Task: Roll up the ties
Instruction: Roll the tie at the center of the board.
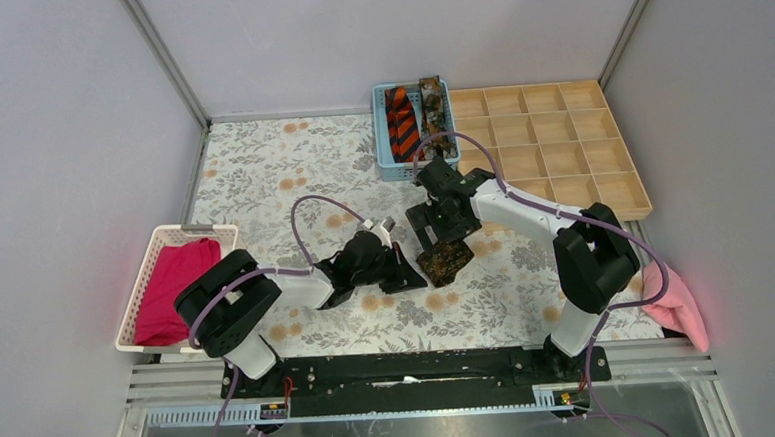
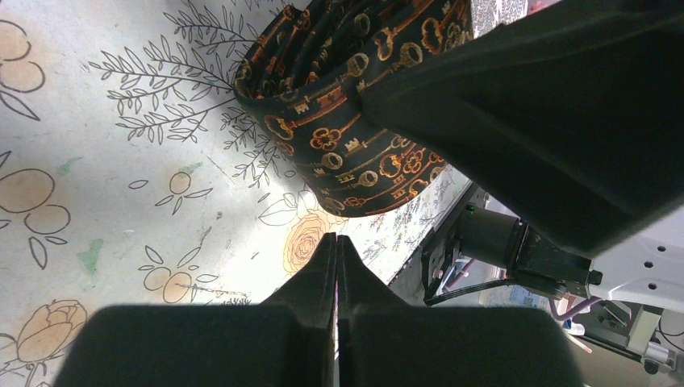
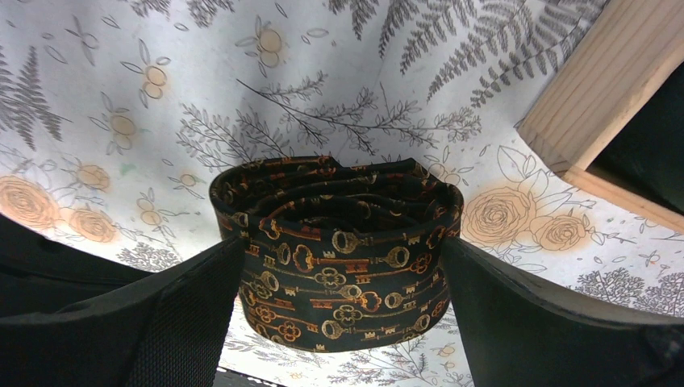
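Ops: Coil position, top view?
Rig: Off the tray's near-left corner, rolled tie between the open right gripper's pads. On its side away from the tray, the left gripper is just beside it. Two more ties lie as strips in the basket left of the tray.
Ops: Left wrist?
Rig: Its fingers are pressed together, holding nothing. Coil is just past the tips, apart from them.
Ops: Right wrist?
Rig: Its pads sit wide, one each side of the coil, both touching. Spiral faces up, and the oval's long way runs pad to pad. Tray corner is near, beyond the coil. Can't tell if it's lifted or resting.
Ops: Next?
Rig: My guess is the right arm carries it to a tray cell. It's nearer and has its pads around the coil.
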Motion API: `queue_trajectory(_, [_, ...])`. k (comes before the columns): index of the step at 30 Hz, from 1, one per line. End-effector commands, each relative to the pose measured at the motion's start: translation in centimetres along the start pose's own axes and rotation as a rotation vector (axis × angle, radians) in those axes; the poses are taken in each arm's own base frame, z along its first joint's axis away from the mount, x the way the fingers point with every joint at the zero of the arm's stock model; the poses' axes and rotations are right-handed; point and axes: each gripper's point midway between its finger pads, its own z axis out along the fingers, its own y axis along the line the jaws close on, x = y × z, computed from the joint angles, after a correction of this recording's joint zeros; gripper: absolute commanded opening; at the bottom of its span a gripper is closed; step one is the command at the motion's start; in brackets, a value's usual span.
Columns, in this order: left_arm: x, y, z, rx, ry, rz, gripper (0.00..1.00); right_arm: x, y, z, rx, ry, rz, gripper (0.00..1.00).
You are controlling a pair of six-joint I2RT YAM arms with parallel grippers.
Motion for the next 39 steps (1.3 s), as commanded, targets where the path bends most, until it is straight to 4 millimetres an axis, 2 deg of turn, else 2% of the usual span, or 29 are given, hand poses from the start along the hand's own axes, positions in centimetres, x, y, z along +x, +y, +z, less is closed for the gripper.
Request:
queue_trajectory(1, [-0.7, -1.2, 0.2, 0.032, -0.038, 0.036, 0.0, 0.0, 0.2, -0.1, -0.032, -0.021, 0.014, 1.0])
queue_trajectory(5, [-0.5, -0.5, 0.5, 0.009, -0.03, 0.037, 0.0, 0.2, 0.7, -0.2, -0.068, -0.035, 0.019, 1.0])
queue_trajectory(12, [-0.2, 0.1, 1.3, 0.002, -0.013, 0.026, 0.0, 1.7, 0.8, 0.8, -0.081, 0.001, 0.027, 1.0])
queue_trajectory(20, [0.2, 0.8, 1.8, -0.003, 0.006, 0.011, 0.0, 1.1, -0.1, 0.6, -0.027, -0.023, 0.029, 1.0])
queue_trajectory(24, [0.3, 0.7, 1.6, -0.003, 0.008, 0.009, 0.0, -0.3, 0.0, -1.1, -0.033, -0.098, 0.034, 1.0])
queue_trajectory(30, [0.0, 0.6, 1.0, -0.016, -0.008, 0.018, 0.0, -2.5, -0.3, -5.2, -0.021, -0.272, 0.107, 1.0])
queue_trajectory(35, [0.1, 0.4, 1.0, -0.011, -0.004, 0.013, 0.0, -1.5, -1.6, -6.5, 0.033, -0.318, 0.199, 1.0])
queue_trajectory(39, [0.3, 0.4, 0.6, -0.021, 0.002, 0.001, 0.0, -0.4, -2.0, -6.2, 0.021, -0.358, 0.264, 1.0])
